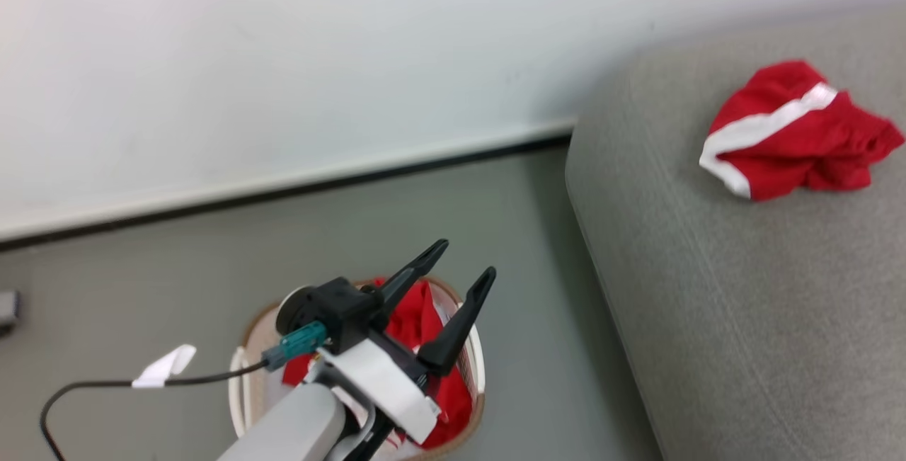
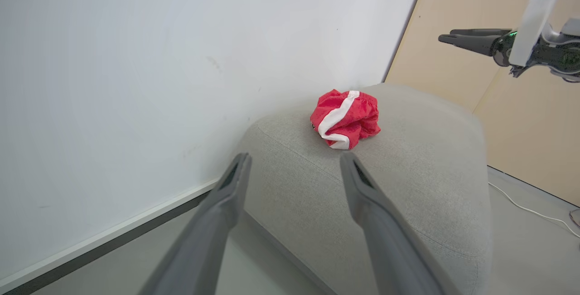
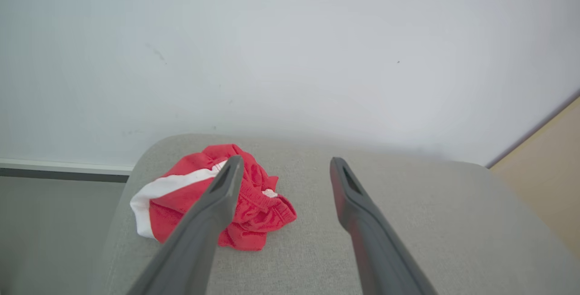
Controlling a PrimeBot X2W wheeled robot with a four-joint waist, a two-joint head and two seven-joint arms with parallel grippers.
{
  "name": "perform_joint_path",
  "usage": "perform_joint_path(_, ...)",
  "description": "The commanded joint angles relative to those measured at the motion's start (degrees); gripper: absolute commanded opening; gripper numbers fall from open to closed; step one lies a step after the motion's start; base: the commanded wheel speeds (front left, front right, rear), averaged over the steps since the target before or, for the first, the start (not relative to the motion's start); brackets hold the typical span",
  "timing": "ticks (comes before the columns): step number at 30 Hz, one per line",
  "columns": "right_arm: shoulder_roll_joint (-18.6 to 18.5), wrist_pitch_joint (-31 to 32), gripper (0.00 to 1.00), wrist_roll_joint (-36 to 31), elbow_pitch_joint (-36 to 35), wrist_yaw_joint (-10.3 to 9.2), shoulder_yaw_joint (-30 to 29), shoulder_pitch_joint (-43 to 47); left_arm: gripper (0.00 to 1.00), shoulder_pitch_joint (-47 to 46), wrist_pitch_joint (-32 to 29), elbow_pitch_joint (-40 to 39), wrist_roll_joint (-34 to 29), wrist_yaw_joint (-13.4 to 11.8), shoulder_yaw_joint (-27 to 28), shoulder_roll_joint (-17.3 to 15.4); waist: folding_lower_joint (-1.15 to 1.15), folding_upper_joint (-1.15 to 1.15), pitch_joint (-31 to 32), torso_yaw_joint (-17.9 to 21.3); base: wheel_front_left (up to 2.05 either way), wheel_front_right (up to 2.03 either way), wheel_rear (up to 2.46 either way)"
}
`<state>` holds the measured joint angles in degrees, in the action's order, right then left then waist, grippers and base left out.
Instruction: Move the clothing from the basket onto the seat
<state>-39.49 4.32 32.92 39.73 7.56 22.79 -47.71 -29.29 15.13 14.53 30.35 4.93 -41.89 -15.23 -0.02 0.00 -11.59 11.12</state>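
a crumpled red garment (image 1: pixel 414 323) lies in the basket (image 1: pixel 238 383), just below the left end effector (image 1: pixel 466 258), whose fingers stand apart and empty, pointing away from the basket toward the seat (image 1: pixel 708 291). the shorts (image 1: pixel 793 135) lie on the seat, well apart from the basket, with the right end effector (image 3: pixel 285 160) open and empty above them. the left arm looks nearer for the next pick; the garment's long axis cannot be told.
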Motion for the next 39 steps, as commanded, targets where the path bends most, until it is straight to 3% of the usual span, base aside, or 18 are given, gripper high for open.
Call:
perform_joint_path(1, -0.85, -1.77, 1.00, 1.37, -2.96, -0.15, 0.84, 2.11, 1.00, 2.20, 0.00, -0.08, -0.01, -0.19, 1.26, 0.06, 0.02, 0.00, 6.05, -1.62, 0.00, 0.00, 0.00)
perform_joint_path(11, 1.54, -7.24, 1.00, 3.92, -17.16, -0.15, -0.35, 8.61, 1.00, 7.17, 0.01, -0.45, -0.76, -2.49, 9.36, -0.43, 0.02, 0.00, 11.58, -4.92, 0.00, 0.00, 0.00)
perform_joint_path(15, 5.09, -9.60, 1.00, 3.29, -21.42, -0.15, -3.38, 13.61, 1.00, 8.93, 0.01, -0.70, -1.09, -3.73, 14.27, -1.13, 0.02, 0.00, 12.27, -6.78, 0.00, 0.00, 0.00)
perform_joint_path(23, 16.15, -15.52, 1.00, -0.83, -26.65, -0.15, -9.48, 26.38, 1.00, 14.97, 0.01, -0.83, -2.18, -6.63, 25.64, -1.57, 0.02, 0.00, 12.76, -9.11, 0.00, 0.00, 0.00)
perform_joint_path(30, 24.98, -19.08, 1.00, -2.87, -27.68, -0.14, -14.68, 38.06, 1.00, 21.27, 0.01, -1.66, -5.62, -7.22, 34.09, 1.01, 0.02, 0.00, 13.12, -10.89, 0.00, 0.00, 0.00)
perform_joint_path(33, 27.51, -19.50, 1.00, -4.39, -28.28, -0.15, -14.23, 42.01, 1.00, 23.75, 0.01, -2.66, -8.18, -7.24, 37.68, 3.45, 0.02, 0.00, 13.07, -11.02, 0.00, 0.00, 0.00)
perform_joint_path(39, 31.04, -19.52, 1.00, -10.56, -30.38, -0.15, -13.39, 46.53, 1.00, 27.39, 0.02, -3.16, -14.27, -5.04, 43.35, 8.15, 0.02, 0.00, 12.66, -10.70, 0.00, 0.00, 0.00)
